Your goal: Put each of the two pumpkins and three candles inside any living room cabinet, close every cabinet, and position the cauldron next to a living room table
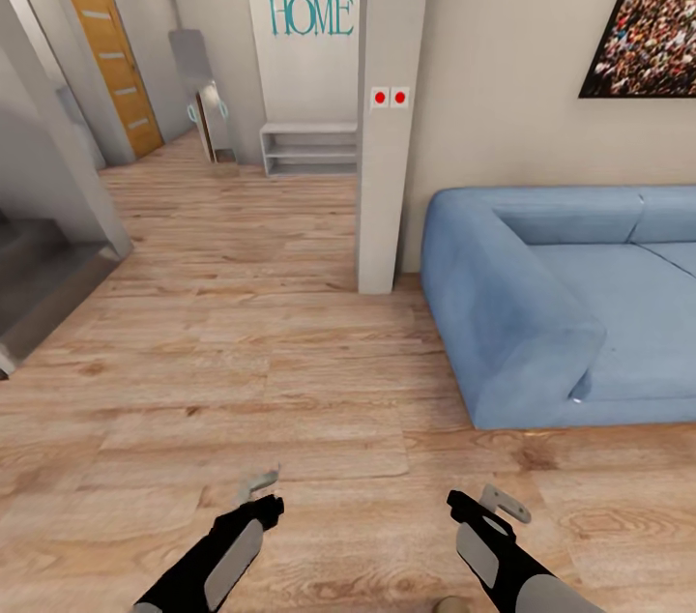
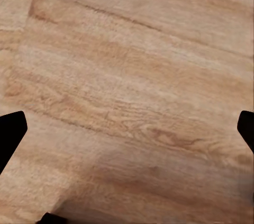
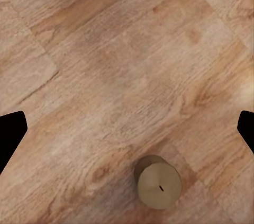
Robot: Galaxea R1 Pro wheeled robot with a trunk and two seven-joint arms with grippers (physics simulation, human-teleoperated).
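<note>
Head view: both arms low over pale wood floor [image 1: 242,371], left gripper [image 1: 259,487] and right gripper [image 1: 488,502] hanging above bare planks, each empty. Blue sofa [image 1: 561,304] to the right against the wall, white pillar [image 1: 391,110] beside it, hallway beyond with orange door [image 1: 111,57] and low white shelf [image 1: 309,149]. Right wrist view: dark fingertips [image 3: 11,134] spread wide at both edges, clasping nothing; one tan candle [image 3: 159,184] upright on the floor beneath, clear of the fingers. Left wrist view: fingertips [image 2: 10,136] equally wide apart, plain floor between.
</note>
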